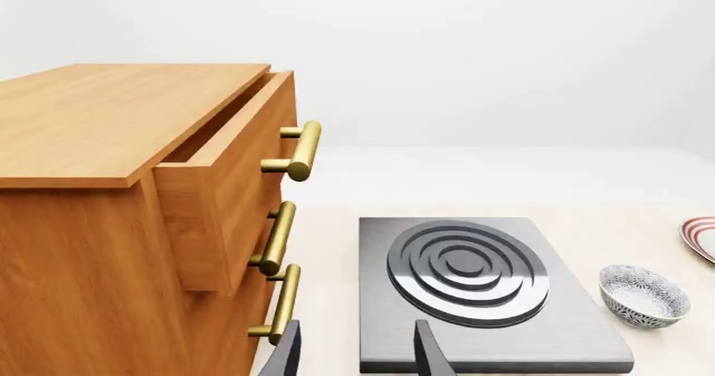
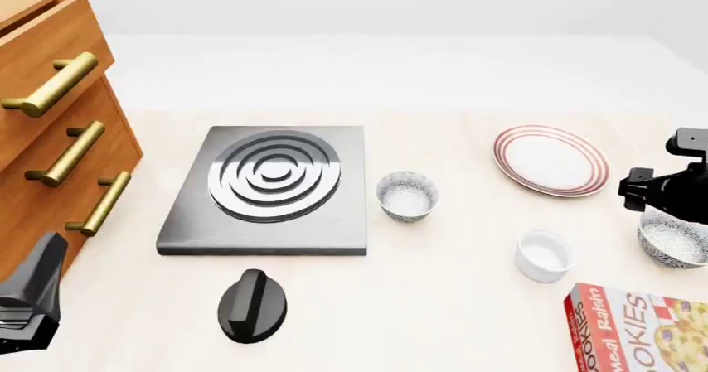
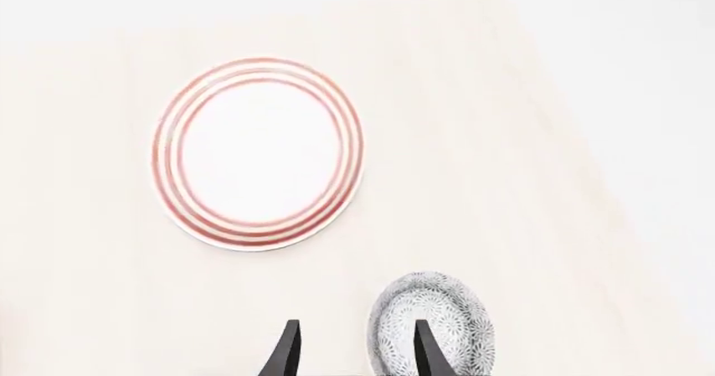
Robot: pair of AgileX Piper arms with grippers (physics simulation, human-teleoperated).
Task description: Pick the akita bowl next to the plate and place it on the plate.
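The right tool (image 3: 355, 351) is hovering with its jaws parted and nothing between them, one finger (image 3: 430, 349) crossing in front of the akita bowl (image 2: 672, 241) near the counter's right edge. In the front view that bowl is sitting on the counter (image 2: 443, 306) just below the tool's dark body, near the plate (image 2: 551, 159) but apart from it, with nothing on the plate. The bowl is lying off to one side of the gap rather than centred in it, so a descent from here is risking one finger landing on the rim and tipping or skating the bowl toward the counter edge. A thin rim pinch on a smooth, curved wall is also likely to slip once lifted.

A second speckled bowl (image 2: 407, 195) is standing just beside the stove burner (image 2: 273, 177), well apart from the plate; mistaking it for the target would be the wrong pick. The white ramekin (image 2: 543, 255) is sitting between the two bowls, and the cookie box (image 2: 636, 326) is lying near the target bowl, so a wide swing is risking a knock to either.

The left tool (image 1: 355, 355) is idling with its jaws apart and holding nothing, near the wooden drawer cabinet (image 1: 112, 225) and above the burner's near edge, so it is posing little hazard.
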